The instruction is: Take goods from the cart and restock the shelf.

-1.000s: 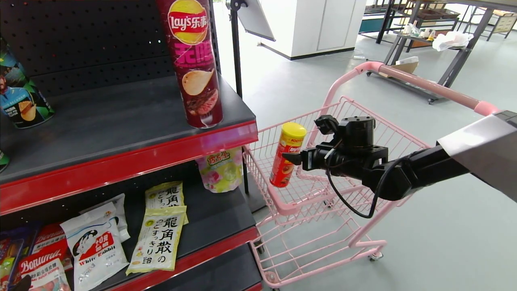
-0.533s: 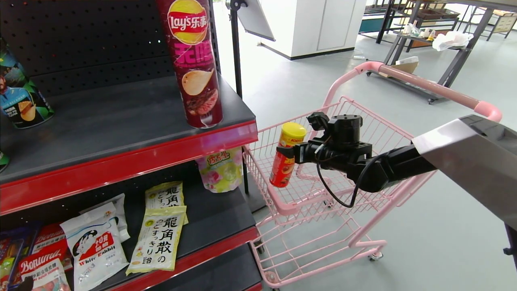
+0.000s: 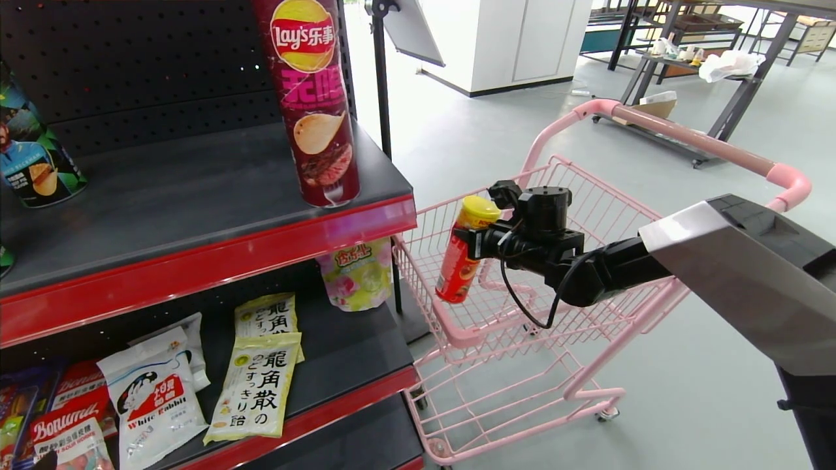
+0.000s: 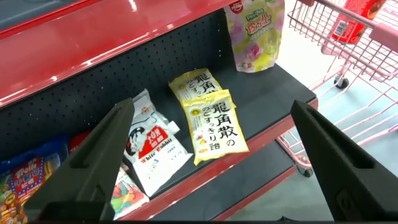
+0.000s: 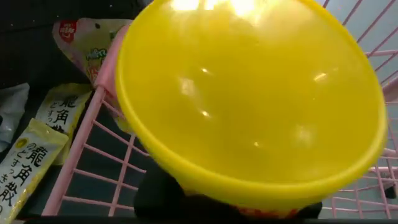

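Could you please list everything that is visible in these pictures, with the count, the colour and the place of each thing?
red cylindrical chip can with yellow plastic lid: one, red and yellow, held tilted by the right gripper in the cart's corner nearest the shelf
pink wire shopping cart: one, pink, right of the shelf
black metal shelf with red edges: one, black and red, on the left
tall maroon chip can: one, maroon, upper board, right end
dark chip can: one, dark green-blue, upper board, left
pastel pouch: one, pink-green, lower board, right end
yellow candy bags: two, yellow, lying on the lower board
white candy bags: two, white, left of the yellow ones
left gripper: open, black, before the lower board
right gripper: black, at the can's upper part
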`<state>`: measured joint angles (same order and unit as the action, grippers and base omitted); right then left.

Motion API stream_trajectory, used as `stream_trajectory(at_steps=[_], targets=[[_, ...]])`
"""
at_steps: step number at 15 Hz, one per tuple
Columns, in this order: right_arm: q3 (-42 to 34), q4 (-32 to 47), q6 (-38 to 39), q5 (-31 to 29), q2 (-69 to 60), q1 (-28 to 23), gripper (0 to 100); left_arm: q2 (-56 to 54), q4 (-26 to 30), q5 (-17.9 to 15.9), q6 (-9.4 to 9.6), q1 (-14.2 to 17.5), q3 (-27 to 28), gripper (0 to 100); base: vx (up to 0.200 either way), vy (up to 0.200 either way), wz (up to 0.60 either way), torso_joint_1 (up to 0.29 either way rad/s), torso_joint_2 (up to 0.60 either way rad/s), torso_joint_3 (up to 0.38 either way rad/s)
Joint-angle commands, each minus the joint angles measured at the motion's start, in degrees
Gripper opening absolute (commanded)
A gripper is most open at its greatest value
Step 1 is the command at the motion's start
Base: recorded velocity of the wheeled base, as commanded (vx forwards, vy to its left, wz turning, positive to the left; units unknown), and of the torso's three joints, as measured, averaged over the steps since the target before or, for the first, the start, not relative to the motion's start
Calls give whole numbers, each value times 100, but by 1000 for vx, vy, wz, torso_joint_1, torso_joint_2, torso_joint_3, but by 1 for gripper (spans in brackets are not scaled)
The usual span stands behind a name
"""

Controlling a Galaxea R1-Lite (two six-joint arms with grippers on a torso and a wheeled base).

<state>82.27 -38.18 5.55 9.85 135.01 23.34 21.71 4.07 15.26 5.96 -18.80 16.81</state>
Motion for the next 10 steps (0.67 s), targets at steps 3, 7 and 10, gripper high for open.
stream_trajectory(at_steps=[3, 7, 10], targets=[[-880, 65, -45, -18, -1144, 47, 0, 9, -3, -6, 2, -1, -11, 100, 0, 0, 0, 0, 0, 0], [-1838, 92, -212, -308, -2884, -14, 0, 132, -12, -76, 10, -10, 50, 100, 0, 0, 0, 0, 0, 0], [-2532, 733, -520, -959, -4360, -93, 0, 290, -12, -243, 142, -19, 94, 100, 0, 0, 0, 0, 0, 0]])
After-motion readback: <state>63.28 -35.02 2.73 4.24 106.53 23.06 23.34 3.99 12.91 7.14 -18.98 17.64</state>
